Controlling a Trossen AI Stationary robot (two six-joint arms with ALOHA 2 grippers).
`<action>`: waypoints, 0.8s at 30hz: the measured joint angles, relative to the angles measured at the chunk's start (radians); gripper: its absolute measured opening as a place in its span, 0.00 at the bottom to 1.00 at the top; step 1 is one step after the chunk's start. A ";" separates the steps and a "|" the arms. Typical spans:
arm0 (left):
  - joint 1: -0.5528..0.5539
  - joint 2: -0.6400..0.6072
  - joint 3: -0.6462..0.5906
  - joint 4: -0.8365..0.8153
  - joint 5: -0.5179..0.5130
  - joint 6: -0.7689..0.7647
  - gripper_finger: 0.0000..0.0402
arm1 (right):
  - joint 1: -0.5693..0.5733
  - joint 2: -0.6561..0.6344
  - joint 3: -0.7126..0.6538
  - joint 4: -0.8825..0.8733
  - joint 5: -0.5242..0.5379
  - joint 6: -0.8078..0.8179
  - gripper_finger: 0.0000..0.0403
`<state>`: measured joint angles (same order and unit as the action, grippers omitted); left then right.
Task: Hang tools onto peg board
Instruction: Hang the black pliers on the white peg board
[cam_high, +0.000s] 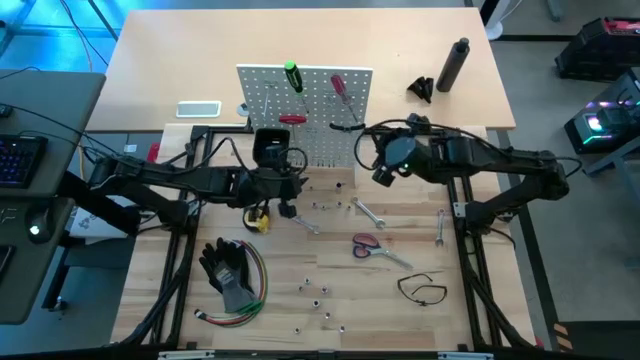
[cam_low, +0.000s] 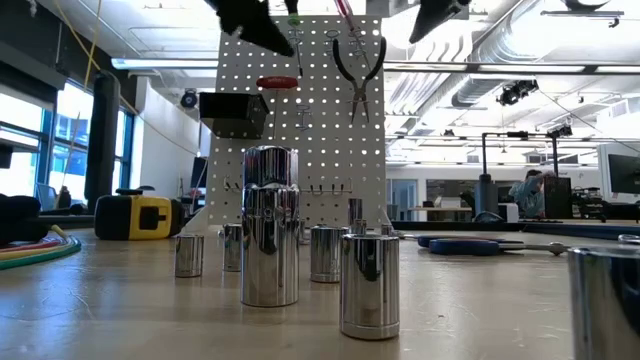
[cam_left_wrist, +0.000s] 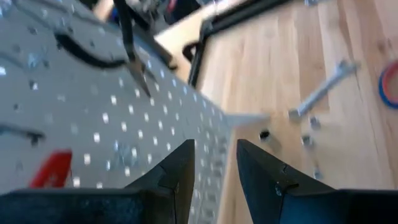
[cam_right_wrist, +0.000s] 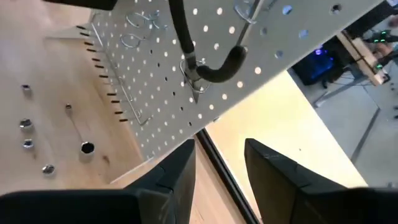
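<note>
The peg board stands upright at the table's middle, with a black bin on its front. On it hang a green screwdriver, a red screwdriver, a red-handled tool and black-handled pliers. My left gripper is open and empty, raised in front of the board's left part. My right gripper is open and empty too, raised at the board's right edge, just past the pliers.
On the table in front of the board lie wrenches, red scissors, black-framed glasses, a yellow tape measure and several chrome sockets. Black gloves and coloured wires lie near left.
</note>
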<state>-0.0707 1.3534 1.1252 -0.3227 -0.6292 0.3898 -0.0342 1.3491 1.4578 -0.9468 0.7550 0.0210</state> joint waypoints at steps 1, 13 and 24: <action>0.008 0.013 0.000 0.041 0.009 0.018 0.28 | 0.003 -0.004 -0.027 0.021 0.009 -0.001 0.33; 0.122 0.165 0.000 0.462 -0.031 0.179 0.28 | -0.039 -0.078 -0.451 0.724 0.052 -0.259 0.33; 0.230 0.173 0.000 0.585 0.091 0.150 0.28 | -0.111 -0.086 -0.500 1.016 -0.035 -0.392 0.33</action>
<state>0.1589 1.5269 1.1252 0.2626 -0.5381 0.5400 -0.1448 1.2636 0.9581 0.0697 0.7197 -0.3712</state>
